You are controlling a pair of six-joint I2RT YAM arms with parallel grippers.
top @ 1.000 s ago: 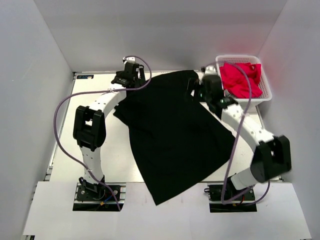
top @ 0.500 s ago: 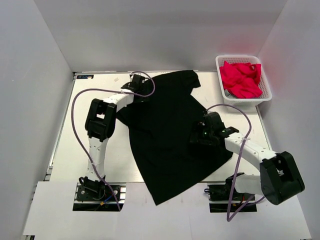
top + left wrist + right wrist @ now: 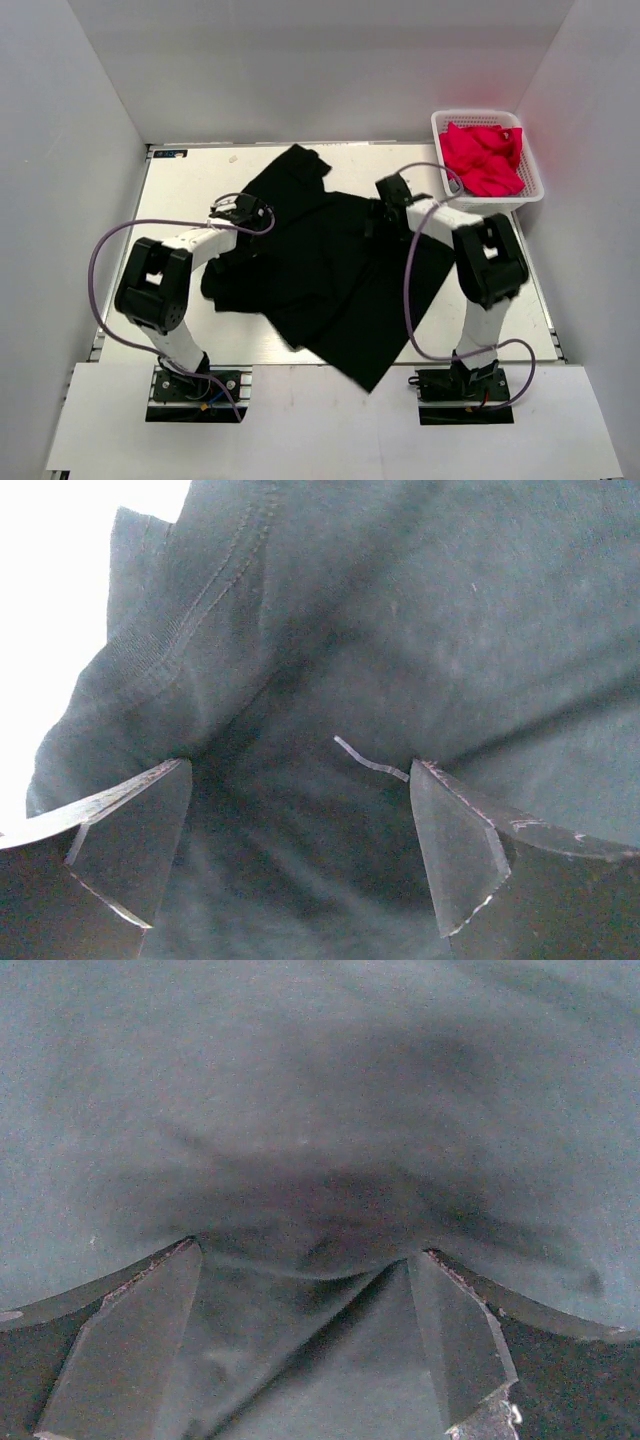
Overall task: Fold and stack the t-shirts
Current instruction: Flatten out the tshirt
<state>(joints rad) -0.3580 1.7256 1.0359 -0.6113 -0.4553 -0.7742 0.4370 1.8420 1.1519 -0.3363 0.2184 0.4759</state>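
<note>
Top external view: left gripper (image 3: 243, 212) spread wide, pressing the one black t-shirt (image 3: 310, 270), rumpled across the table (image 3: 180, 190), hem over the near edge; right gripper (image 3: 385, 205) likewise wide; one basket (image 3: 535, 192) heaped with red t-shirts (image 3: 480, 155), number untellable. Closing might pinch several layers; tugging could slide it off.

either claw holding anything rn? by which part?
Nothing clamped, from what shows. Left claw and right claw both stand open over the black t-shirt, cloth bunched between their fingers: left by a stitched hem, right on plain cloth.
</note>
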